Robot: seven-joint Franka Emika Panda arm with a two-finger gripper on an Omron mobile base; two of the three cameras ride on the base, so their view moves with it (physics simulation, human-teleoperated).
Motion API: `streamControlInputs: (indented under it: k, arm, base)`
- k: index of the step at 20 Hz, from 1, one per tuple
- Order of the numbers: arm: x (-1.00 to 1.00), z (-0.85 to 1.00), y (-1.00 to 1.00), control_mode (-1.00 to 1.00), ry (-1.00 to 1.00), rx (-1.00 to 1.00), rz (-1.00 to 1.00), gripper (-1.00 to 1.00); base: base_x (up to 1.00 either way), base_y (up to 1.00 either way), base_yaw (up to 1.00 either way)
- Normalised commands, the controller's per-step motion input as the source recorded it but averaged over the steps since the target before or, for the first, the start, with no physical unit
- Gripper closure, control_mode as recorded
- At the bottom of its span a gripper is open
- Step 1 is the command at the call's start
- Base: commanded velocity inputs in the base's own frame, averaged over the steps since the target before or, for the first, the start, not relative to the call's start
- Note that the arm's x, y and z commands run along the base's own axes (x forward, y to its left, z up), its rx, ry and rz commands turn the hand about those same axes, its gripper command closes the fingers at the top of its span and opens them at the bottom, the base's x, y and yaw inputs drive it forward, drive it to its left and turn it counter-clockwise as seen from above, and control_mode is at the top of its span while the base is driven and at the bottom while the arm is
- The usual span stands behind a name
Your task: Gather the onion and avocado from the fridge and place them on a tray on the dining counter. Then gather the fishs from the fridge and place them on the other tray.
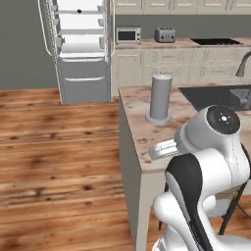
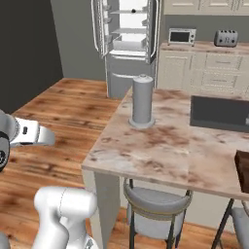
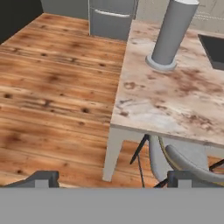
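Observation:
The fridge (image 1: pixel 81 49) stands at the far end of the wood floor with its upper doors open and its pale shelves showing (image 2: pixel 129 34). A tiny dark speck lies on a top shelf, too small to name. The onion, the avocado and the fish cannot be made out. The dining counter (image 2: pixel 160 146) has a marbled beige top (image 1: pixel 142 127). A dark brown tray (image 2: pixel 242 170) lies on it, cut off by the right edge. My gripper (image 3: pixel 113 180) is open and holds nothing, its fingertips (image 3: pixel 42 178) wide apart, and it looks over the counter's near corner (image 3: pixel 131 113).
A tall grey cylinder (image 1: pixel 160 97) stands on the counter near its left edge. To its right are a dark sink (image 2: pixel 219 113) and a faucet (image 1: pixel 242 63). Stools (image 2: pixel 155 206) stand under the counter. A microwave (image 1: pixel 128 35) and a toaster (image 1: pixel 164 34) sit on the back counter.

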Motion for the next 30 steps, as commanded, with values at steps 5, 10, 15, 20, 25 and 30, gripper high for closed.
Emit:
streamControlInputs:
  k: [5, 10, 15, 20, 25, 30]
  arm:
    - [0.0, 0.0, 0.0, 1.0, 0.0, 0.0, 0.0, -1.0]
    - [0.0, 0.0, 0.0, 1.0, 0.0, 0.0, 0.0, -1.0]
    - [0.0, 0.0, 0.0, 1.0, 0.0, 0.0, 0.0, -1.0]
    - [0.0, 0.0, 0.0, 1.0, 0.0, 0.0, 0.0, -1.0]
    - [0.0, 0.0, 0.0, 1.0, 0.0, 0.0, 0.0, -1.0]
    - [0.0, 0.0, 0.0, 1.0, 0.0, 0.0, 0.0, -1.0]
  base:
    - [0.66, 1.0, -0.03]
    - [0.99, 1.0, -0.1]
    - [0.97, 0.9, -0.23]
    - [0.8, 0.82, -0.26]
    - [-0.11, 1.0, -0.13]
    - [0.51, 0.8, -0.07]
